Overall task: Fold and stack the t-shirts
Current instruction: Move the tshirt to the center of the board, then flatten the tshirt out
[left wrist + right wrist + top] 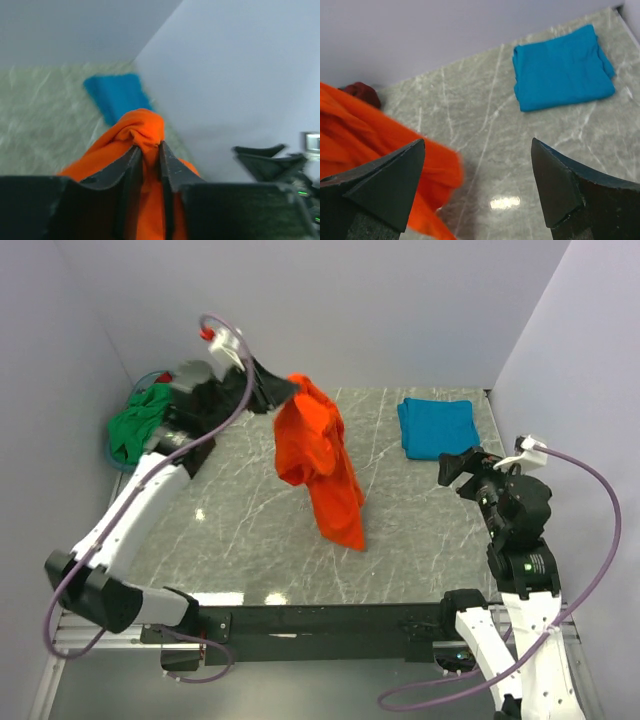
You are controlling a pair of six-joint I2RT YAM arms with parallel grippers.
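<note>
The left gripper (280,390) pinches the orange shirt (320,465) by a bunched edge, held high so it hangs open over the table (240,530). The right gripper (452,468) hovers nearby, fingers spread wide, probably to catch a corner. Far right, the teal shirt (438,426) lies folded.

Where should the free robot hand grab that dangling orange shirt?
Probably the low hanging edge of the orange t-shirt, coming from the right side, where the open right gripper is. The left gripper pinches the top, so the cloth hangs free down there.
</note>
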